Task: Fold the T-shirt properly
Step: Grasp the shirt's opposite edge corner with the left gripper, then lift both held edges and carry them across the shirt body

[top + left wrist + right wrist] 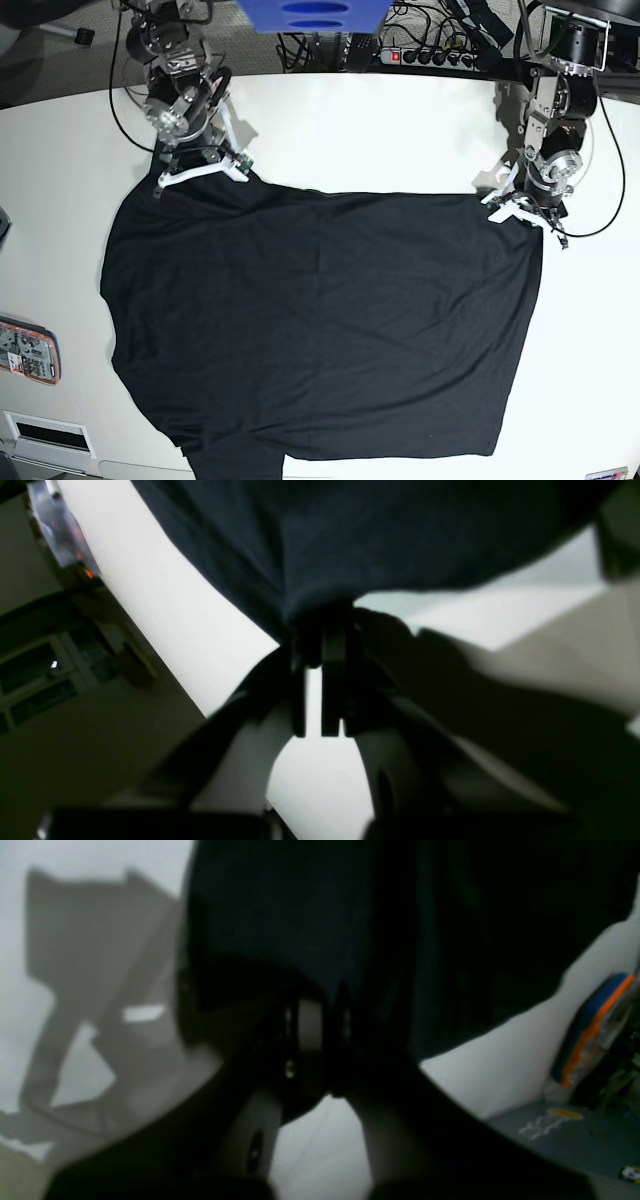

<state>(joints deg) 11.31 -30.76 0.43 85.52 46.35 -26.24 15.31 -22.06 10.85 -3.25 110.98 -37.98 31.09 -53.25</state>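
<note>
Two arms stand at the far edge of the white table (400, 130), one at each upper corner of the plain black short-sleeved soft fabric T-shirt (320, 330).

Left side of the base view: the right hand (200, 170), with white finger brackets, sits at the shirt's far left corner. The right wrist view shows its jaws pressed together with dark cloth bunched at the tips (320, 1005), so it is pinching the T-shirt's edge. The picture is blurred and the exact seam gripped cannot be told. A small orange and white packet (28, 350) lies on the table near its left edge, apart from the shirt.

Centre: the T-shirt lies spread flat over most of the table, its far edge running nearly straight between the two hands, its near portion reaching the bottom of the frame. The fabric shows only faint creases. A blue object (310, 12) sits beyond the table's far edge, beside a black power strip (420, 55) with cables.

Right side of the base view: the left hand (525, 212) sits at the shirt's far right corner. The left wrist view shows its jaws closed on a gathered point of dark fabric (320, 625), with the cloth fanning out above it over the white surface.
</note>
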